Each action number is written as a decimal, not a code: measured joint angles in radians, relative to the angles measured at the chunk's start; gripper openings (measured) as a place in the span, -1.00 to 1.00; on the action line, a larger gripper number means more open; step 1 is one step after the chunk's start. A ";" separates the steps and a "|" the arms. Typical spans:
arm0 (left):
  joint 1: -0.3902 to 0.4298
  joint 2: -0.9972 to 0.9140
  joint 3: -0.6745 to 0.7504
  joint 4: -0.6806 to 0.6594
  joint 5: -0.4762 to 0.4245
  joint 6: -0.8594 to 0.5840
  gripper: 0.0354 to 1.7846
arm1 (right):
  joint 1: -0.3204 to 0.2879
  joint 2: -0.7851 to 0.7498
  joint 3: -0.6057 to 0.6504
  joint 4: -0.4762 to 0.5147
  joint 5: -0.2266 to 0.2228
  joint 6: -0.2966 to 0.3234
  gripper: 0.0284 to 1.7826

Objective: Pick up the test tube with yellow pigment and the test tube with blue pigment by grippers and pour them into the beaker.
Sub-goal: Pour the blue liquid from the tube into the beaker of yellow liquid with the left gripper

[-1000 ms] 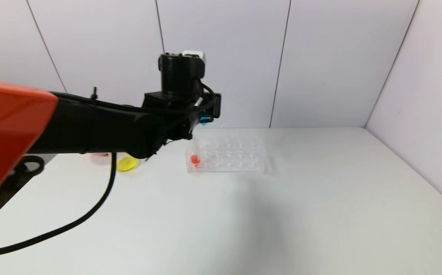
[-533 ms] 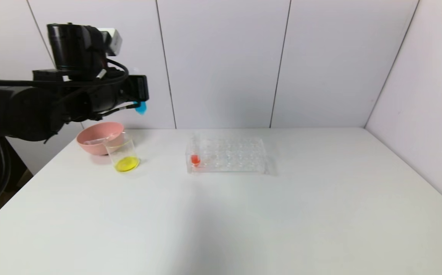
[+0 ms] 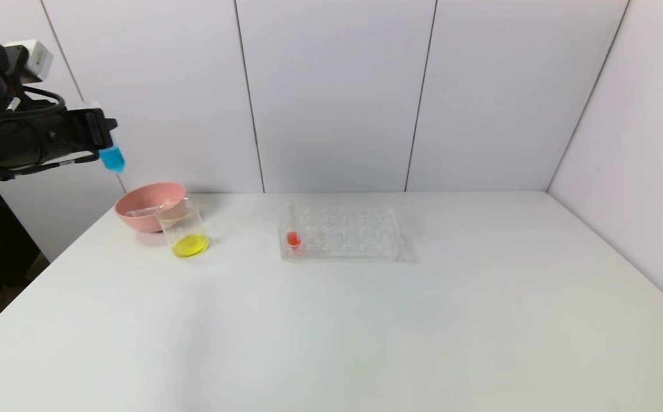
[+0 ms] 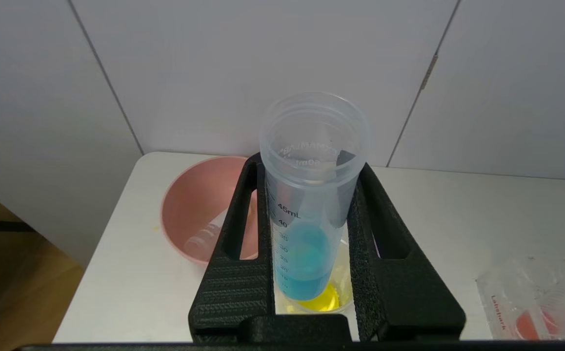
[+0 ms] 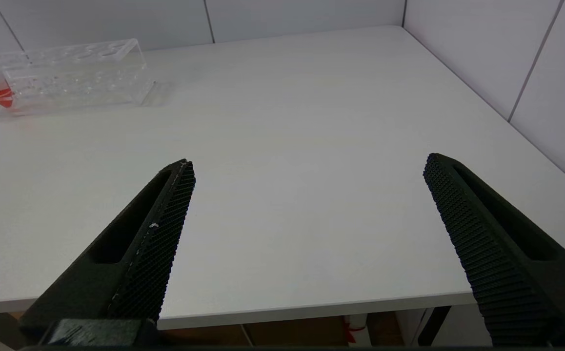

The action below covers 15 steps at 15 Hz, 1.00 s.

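My left gripper (image 3: 101, 130) is shut on the test tube with blue pigment (image 3: 112, 158). It holds the tube upright, high above the table's far left corner, above and left of the pink bowl. In the left wrist view the gripper (image 4: 309, 165) has both fingers on the tube (image 4: 307, 243), mouth up and blue liquid at the bottom. The beaker (image 3: 185, 229) stands on the table beside the bowl with yellow liquid in it, and shows under the tube (image 4: 331, 298). No tube with yellow liquid shows. My right gripper (image 5: 309, 165) is open and empty over the table's near edge.
The pink bowl (image 3: 147, 207) holds a clear empty tube (image 4: 203, 237) lying on its side. The clear tube rack (image 3: 340, 232) stands mid-table with a red-orange tube (image 3: 292, 238) in its left end, also seen in the right wrist view (image 5: 68, 73).
My left arm has swung left and up, from over the rack to the far left above the bowl, carrying the blue tube. The bowl and beaker are now uncovered.
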 joint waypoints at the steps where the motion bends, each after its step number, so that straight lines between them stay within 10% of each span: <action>1: 0.034 -0.005 0.008 0.000 -0.026 -0.001 -0.53 | 0.000 0.000 0.000 0.000 0.000 0.000 0.92; 15: 0.150 -0.016 0.028 0.018 -0.176 0.020 -0.53 | 0.000 0.000 0.000 0.000 0.000 0.000 0.92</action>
